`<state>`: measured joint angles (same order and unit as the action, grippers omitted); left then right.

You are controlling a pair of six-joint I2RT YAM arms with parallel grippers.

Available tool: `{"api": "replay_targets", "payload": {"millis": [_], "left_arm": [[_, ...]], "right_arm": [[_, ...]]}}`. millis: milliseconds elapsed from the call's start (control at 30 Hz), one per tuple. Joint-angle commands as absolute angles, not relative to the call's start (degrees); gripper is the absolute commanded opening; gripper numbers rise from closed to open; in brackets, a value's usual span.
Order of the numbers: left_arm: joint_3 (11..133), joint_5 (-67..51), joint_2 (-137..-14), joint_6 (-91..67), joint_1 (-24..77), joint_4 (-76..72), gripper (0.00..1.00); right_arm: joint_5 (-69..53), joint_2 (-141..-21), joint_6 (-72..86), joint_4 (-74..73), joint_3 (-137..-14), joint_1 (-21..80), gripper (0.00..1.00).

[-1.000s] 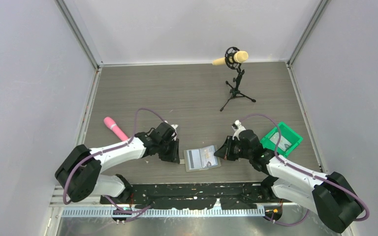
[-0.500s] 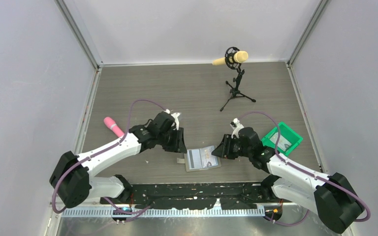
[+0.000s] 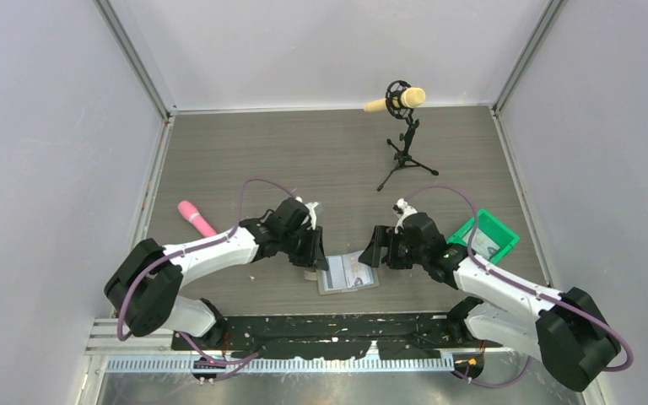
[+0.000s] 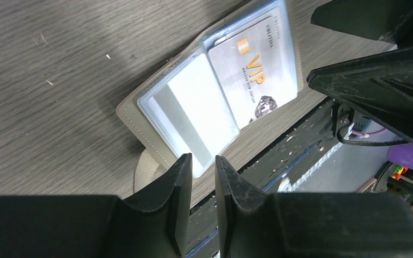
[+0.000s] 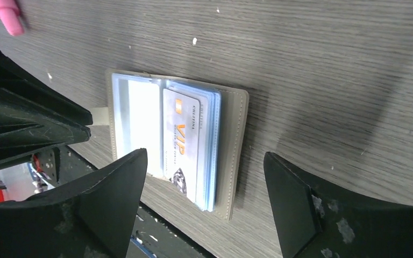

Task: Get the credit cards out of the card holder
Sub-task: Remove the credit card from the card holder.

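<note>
Currently: one grey-olive stitched bifold card holder (image 5: 240, 134), one glossy silvery rectangular VIP card (image 5: 185, 140) showing; right gripper (image 5: 204, 158) spread; left gripper (image 4: 201, 161): cannot tell.

A grey-brown wood-grain table (image 3: 304, 152) carries an open grey-olive bifold card holder (image 3: 348, 272) near its front edge. A pink plastic cylinder (image 3: 197, 218) lies left, a green plastic bin (image 3: 502, 226) right, a black microphone tripod (image 3: 405, 156) farther back.
</note>
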<state>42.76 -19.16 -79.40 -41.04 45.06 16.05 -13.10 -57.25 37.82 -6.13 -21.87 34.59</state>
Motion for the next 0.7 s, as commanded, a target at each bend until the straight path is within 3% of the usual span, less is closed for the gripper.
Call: {"api": "replay_targets", "payload": {"millis": [0, 267, 400, 533, 667], "left_arm": [[41.3, -20.6, -81.0, -41.6, 45.3, 10.7, 0.24], [39.0, -19.1, -83.5, -41.6, 45.3, 8.7, 0.22], [38.4, -17.5, -85.2, -40.5, 45.3, 9.3, 0.22], [38.3, -15.9, -86.4, -39.7, 45.3, 11.1, 0.21], [37.8, -14.8, -86.3, -39.2, 45.3, 11.9, 0.21]], "right_arm": [[-10.4, -60.8, 36.7, -5.1, -24.7, 36.5, 0.87], [-4.6, -68.5, 38.0, -4.2, -27.9, 42.7, 0.87], [-2.3, -71.0, 39.1, -4.0, -27.9, 44.2, 0.82], [-1.7, -71.3, 39.0, -3.5, -26.8, 44.1, 0.53], [-0.6, -68.7, 38.8, -4.2, -25.6, 44.1, 0.41]]}}
